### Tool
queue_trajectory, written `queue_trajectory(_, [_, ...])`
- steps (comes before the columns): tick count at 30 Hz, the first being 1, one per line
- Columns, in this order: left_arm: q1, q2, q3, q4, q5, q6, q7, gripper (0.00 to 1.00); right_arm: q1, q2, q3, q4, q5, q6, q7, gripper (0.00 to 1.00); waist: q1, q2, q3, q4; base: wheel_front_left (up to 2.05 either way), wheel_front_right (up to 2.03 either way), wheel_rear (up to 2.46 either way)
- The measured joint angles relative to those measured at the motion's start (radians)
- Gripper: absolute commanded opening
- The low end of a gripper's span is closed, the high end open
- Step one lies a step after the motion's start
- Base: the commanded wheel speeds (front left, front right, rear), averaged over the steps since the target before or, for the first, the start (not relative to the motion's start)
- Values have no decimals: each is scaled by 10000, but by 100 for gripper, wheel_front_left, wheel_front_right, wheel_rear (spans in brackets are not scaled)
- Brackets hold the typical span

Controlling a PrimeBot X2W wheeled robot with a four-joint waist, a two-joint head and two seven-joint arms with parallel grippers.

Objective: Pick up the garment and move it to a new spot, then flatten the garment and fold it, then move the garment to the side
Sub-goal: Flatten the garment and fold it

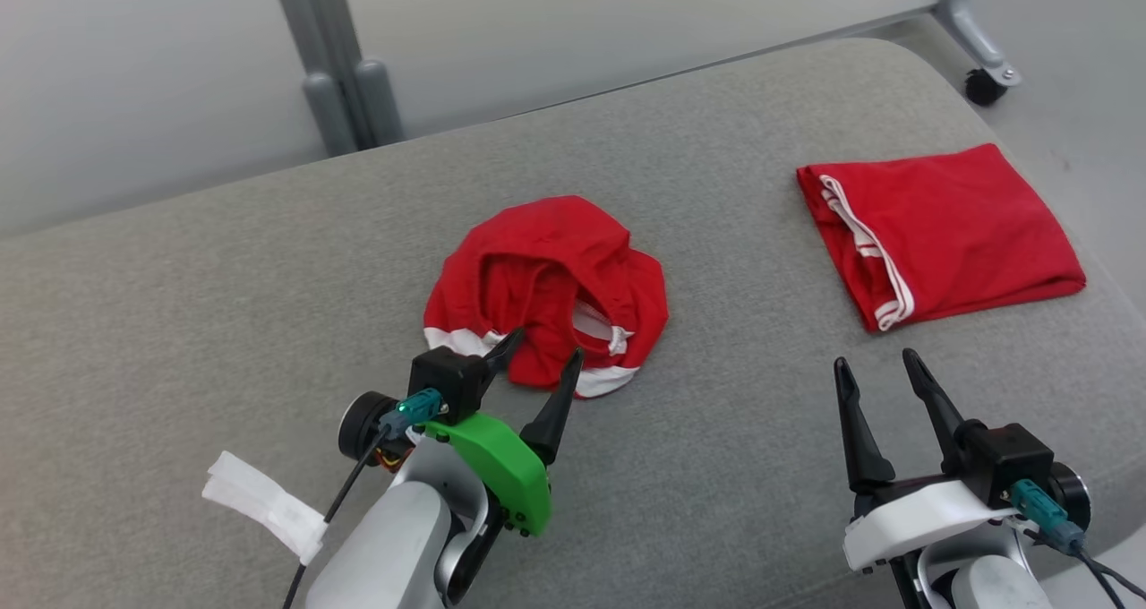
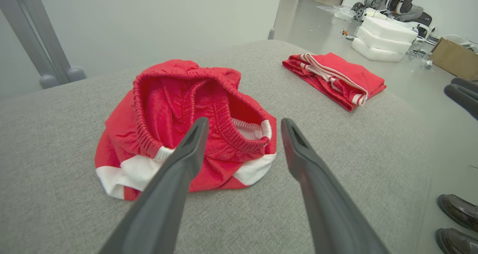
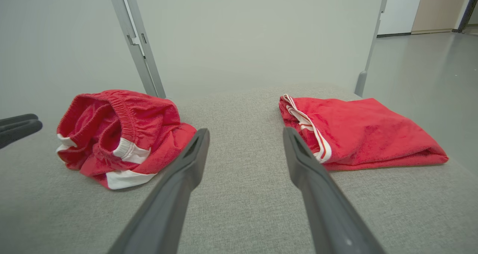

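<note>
Here, the crumpled garment [image 1: 546,242] lies just beyond the spread left hand [image 1: 547,344].

The crumpled garment [image 1: 546,278] lies on the cushion [image 1: 224,322], left of the folded garment [image 1: 949,224].

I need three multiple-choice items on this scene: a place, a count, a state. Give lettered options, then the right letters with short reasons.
1. Where is the folded red garment, from the crumpled red garment?
A. robot's right
B. robot's left
C. on top
2. How many red garments lie on the grey surface?
A. one
B. two
C. three
3. The left gripper is:
A. shut on cloth
B. open, empty
C. shut, empty
Key: 1 A, it lies further right in the head view; 2 B, one crumpled, one folded; 3 B, its jaws stand apart, empty.
</note>
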Motion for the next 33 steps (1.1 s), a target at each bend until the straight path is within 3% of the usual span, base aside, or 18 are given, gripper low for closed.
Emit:
queue_trajectory(8, [-796,-13,-414,1237,-280,105,318,100,-212,-10,42,-81,222,0,0,100,0,0,437,-1252,0,0,0])
queue_trajectory(19, [-1568,-19,-504,2637,-94,1127,313,100,-290,-10,15,-125,393,-2,0,100,0,0,1051,-2448,0,0,0])
queue_trajectory(20, [-1590,-19,-543,2706,-134,1131,303,85,-290,-10,19,-127,393,0,0,100,0,0,1093,-2486,0,0,0])
queue_trajectory(22, [-1649,-21,-610,2801,-207,1131,307,0,-290,-10,42,-130,393,0,0,100,0,0,1139,-2516,0,0,0])
queue_trajectory(30, [-2113,-19,-886,2610,-794,982,-454,0,-291,-8,75,-125,368,0,0,100,0,0,1028,-2351,0,0,0])
queue_trajectory(33, [-2101,-21,-583,2134,-1319,959,-859,0,-257,-2,-54,-132,314,0,0,100,0,0,949,-2223,0,0,0])
